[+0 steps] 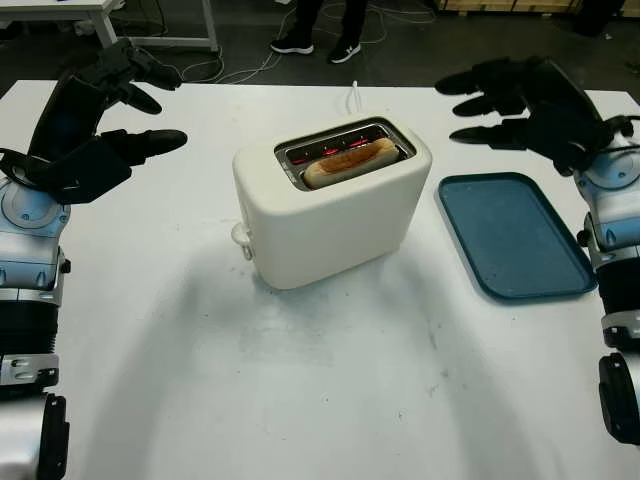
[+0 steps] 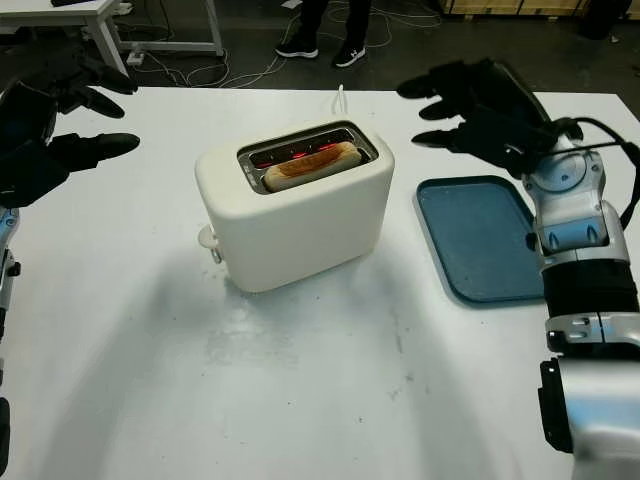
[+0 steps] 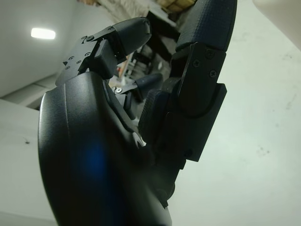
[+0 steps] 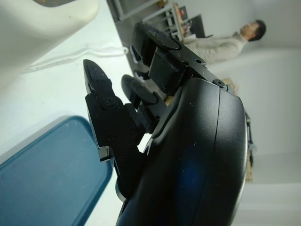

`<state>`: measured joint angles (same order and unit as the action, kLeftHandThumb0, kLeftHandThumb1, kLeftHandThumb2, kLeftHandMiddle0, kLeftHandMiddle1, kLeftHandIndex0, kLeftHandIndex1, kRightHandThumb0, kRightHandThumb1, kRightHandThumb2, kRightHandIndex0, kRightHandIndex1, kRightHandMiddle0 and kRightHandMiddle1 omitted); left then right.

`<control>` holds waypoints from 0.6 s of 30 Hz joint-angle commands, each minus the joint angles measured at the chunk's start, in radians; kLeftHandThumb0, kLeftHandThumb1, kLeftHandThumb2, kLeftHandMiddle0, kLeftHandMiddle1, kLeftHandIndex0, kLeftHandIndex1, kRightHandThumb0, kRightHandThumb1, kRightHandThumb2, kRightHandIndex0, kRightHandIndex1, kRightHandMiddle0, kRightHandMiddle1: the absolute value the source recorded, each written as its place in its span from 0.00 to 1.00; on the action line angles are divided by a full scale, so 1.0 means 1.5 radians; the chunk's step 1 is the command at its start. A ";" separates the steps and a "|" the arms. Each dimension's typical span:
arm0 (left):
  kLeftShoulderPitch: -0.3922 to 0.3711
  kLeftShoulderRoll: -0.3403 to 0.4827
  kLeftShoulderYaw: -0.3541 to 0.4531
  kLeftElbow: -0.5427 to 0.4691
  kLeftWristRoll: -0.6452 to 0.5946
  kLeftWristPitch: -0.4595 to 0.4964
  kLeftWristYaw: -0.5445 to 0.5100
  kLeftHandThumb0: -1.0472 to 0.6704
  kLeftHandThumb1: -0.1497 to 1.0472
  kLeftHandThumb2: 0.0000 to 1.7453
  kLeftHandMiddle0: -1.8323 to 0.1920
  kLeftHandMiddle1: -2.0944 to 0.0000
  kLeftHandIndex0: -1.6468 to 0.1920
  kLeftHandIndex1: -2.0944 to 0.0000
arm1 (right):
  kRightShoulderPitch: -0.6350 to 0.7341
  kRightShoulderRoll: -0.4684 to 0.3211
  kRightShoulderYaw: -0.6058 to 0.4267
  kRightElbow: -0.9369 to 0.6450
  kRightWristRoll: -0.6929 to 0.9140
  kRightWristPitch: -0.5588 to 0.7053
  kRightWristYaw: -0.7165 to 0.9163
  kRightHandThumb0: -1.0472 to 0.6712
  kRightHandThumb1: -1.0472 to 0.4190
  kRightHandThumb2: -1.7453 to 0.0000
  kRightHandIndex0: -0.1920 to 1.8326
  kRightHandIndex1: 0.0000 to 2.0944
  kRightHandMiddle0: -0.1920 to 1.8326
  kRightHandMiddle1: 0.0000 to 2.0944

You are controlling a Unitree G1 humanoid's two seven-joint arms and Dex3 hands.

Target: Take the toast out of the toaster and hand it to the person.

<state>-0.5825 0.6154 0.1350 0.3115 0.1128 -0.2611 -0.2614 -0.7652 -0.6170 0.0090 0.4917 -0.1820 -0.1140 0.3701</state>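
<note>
White table (image 1: 300,400): toaster (image 1: 330,215), blue tray (image 1: 512,235).

cream toaster (image 1: 335,215), golden-brown toast (image 1: 349,161), blue tray (image 1: 512,235), white table (image 1: 330,380)

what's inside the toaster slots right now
One slice of toast sits in the front slot of the toaster, its browned top edge showing. The rear slot shows glowing red elements. The toast's lower part is hidden inside the toaster.

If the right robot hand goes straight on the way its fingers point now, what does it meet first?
Probably the toaster. The right robot hand, open above the table beyond the blue tray, points toward the toaster's upper part, though depth is unclear.
</note>
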 commanded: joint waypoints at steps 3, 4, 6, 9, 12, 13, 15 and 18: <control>0.003 0.000 0.000 0.001 -0.004 -0.010 -0.001 0.04 0.89 0.01 0.75 0.38 0.74 0.45 | 0.005 0.000 -0.001 -0.007 0.002 -0.002 0.003 0.50 0.15 1.00 0.48 0.08 0.47 0.00; 0.003 0.000 0.000 0.001 -0.002 -0.010 0.001 0.04 0.89 0.01 0.75 0.38 0.74 0.45 | 0.005 0.000 -0.001 -0.007 0.003 -0.003 0.004 0.50 0.15 1.00 0.48 0.08 0.47 0.00; 0.005 0.002 0.000 -0.004 0.006 -0.004 0.009 0.03 0.89 0.02 0.75 0.38 0.74 0.45 | 0.007 0.001 -0.001 -0.012 0.007 0.001 0.010 0.50 0.15 1.00 0.48 0.07 0.47 0.00; 0.006 0.000 0.004 -0.006 -0.001 0.003 0.009 0.03 0.89 0.02 0.75 0.38 0.75 0.45 | 0.008 0.001 0.000 -0.014 0.007 0.001 0.016 0.48 0.15 1.00 0.47 0.07 0.47 0.00; 0.009 -0.001 0.005 -0.009 -0.003 0.005 0.009 0.03 0.89 0.01 0.76 0.37 0.75 0.44 | 0.006 0.002 -0.001 -0.014 0.004 0.003 0.012 0.48 0.15 1.00 0.47 0.07 0.47 0.00; 0.010 -0.002 0.005 -0.009 -0.003 0.005 0.010 0.03 0.89 0.02 0.76 0.37 0.75 0.44 | 0.004 0.003 -0.001 -0.013 0.003 0.007 0.010 0.49 0.15 1.00 0.47 0.07 0.47 0.00; 0.012 -0.001 0.005 -0.011 -0.003 0.011 0.007 0.02 0.89 0.02 0.76 0.37 0.75 0.44 | 0.001 0.006 -0.005 -0.013 0.006 0.010 0.004 0.48 0.15 1.00 0.47 0.07 0.47 0.00; 0.014 -0.002 0.006 -0.012 -0.008 0.017 0.004 0.03 0.89 0.02 0.76 0.38 0.75 0.45 | 0.001 0.005 -0.010 -0.016 0.010 0.005 0.001 0.47 0.15 1.00 0.48 0.07 0.47 0.00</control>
<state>-0.5713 0.6152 0.1366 0.3051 0.1114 -0.2443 -0.2554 -0.7640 -0.6157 0.0061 0.4814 -0.1776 -0.1118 0.3843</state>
